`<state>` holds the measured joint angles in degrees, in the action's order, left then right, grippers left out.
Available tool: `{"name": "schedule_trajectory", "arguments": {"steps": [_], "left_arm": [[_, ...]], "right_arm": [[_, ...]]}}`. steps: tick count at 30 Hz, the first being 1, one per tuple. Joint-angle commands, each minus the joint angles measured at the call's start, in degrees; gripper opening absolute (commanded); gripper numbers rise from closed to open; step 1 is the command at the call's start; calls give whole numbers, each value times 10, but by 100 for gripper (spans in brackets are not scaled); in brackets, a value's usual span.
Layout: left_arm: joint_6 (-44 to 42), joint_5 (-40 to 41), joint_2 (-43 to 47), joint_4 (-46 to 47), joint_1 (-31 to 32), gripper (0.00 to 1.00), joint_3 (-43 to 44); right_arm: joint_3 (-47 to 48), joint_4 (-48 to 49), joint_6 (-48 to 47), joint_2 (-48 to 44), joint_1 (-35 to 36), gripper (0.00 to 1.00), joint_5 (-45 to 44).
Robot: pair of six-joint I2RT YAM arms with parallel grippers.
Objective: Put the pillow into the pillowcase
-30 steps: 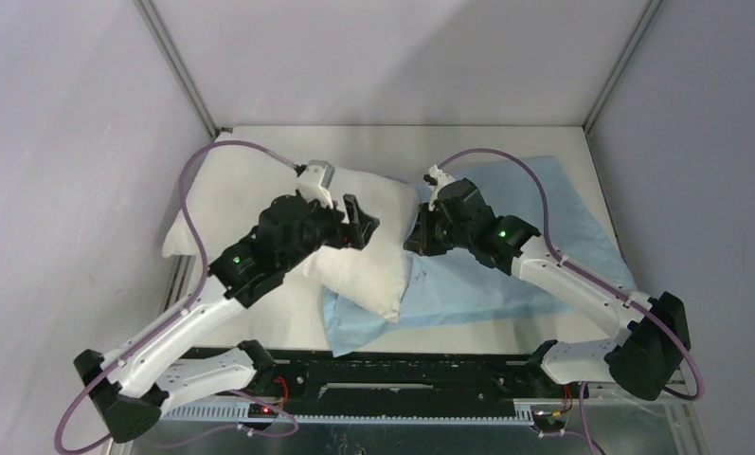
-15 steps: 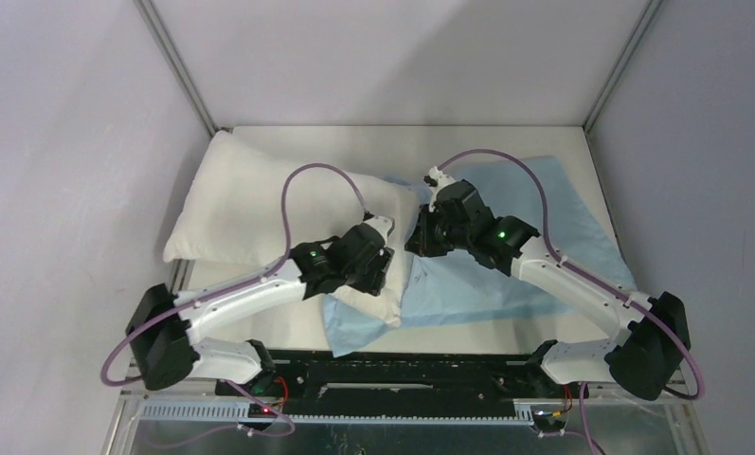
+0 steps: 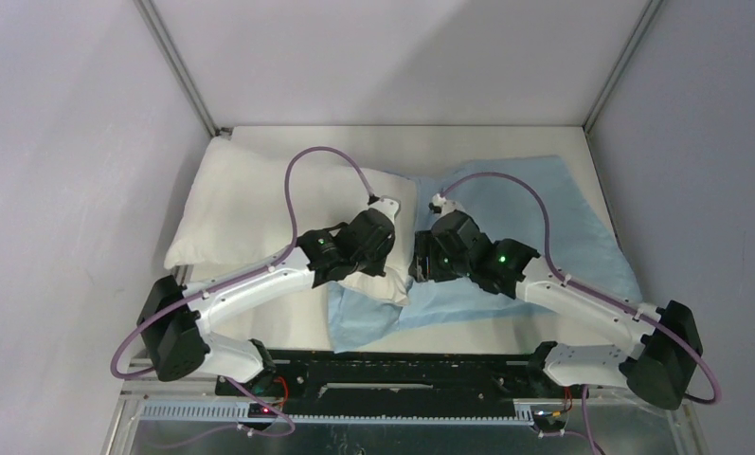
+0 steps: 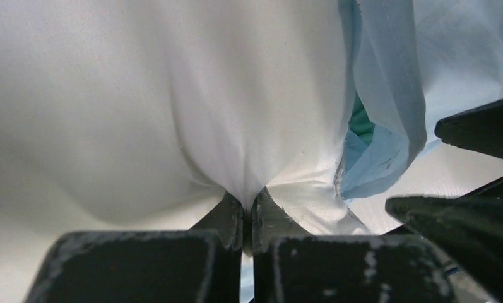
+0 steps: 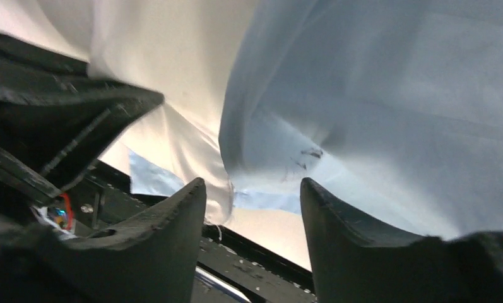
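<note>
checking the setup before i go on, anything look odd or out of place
Nothing damaged or spilled. The pillow lies mostly outside the pillowcase, its near corner overlapping the case's left edge. The left tool pinches a fold of pillow fabric; the right tool is open at the case's edge.

No text, label, brand, number or sign can be read in any view; the dark smudges on the blue cloth are not legible.

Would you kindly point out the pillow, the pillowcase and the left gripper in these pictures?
pillow [image 3: 236,204], top view, bare left half.
pillowcase [image 3: 553,227], top view, flat blue face right of the arms.
left gripper [image 4: 248,218], left wrist view, shut fingertips pinching pillow fabric.
</note>
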<state>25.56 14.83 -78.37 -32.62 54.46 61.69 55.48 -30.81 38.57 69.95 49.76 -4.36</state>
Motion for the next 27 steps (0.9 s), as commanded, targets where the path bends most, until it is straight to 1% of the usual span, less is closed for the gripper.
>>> {"name": "schedule_trajectory", "arguments": {"steps": [1,6,10,12,13,14,16,17,18,21,23,25,27], "left_arm": [[17,-13,1,50,-1,0,25],[19,-19,2,56,-2,0,25],[27,-22,8,61,-3,0,20],[30,-25,16,62,-3,0,22],[28,-26,21,60,-3,0,27],[26,-26,24,56,-4,0,36],[21,-28,28,49,-12,0,64],[21,-36,29,49,-18,0,76],[22,-46,26,50,-26,0,87],[47,-81,9,77,-51,0,104],[68,-98,-1,110,-55,0,102],[102,-100,-10,154,-56,0,81],[143,-87,-21,218,-55,0,39]], "right_arm": [[-27,-6,33,-24,37,62,-85],[-51,25,62,-10,63,66,-106],[-51,49,66,30,64,65,-128],[-51,57,63,45,63,59,-145],[-50,58,59,52,63,54,-149],[-50,57,57,57,64,46,-155],[-49,55,55,65,66,16,-154],[-49,52,55,65,70,5,-152],[-49,48,56,62,77,0,-152],[-49,41,61,30,106,0,-150],[-49,41,63,-1,119,0,-129],[-50,48,60,-35,125,0,-104],[-46,60,54,-66,125,0,-75]]}}
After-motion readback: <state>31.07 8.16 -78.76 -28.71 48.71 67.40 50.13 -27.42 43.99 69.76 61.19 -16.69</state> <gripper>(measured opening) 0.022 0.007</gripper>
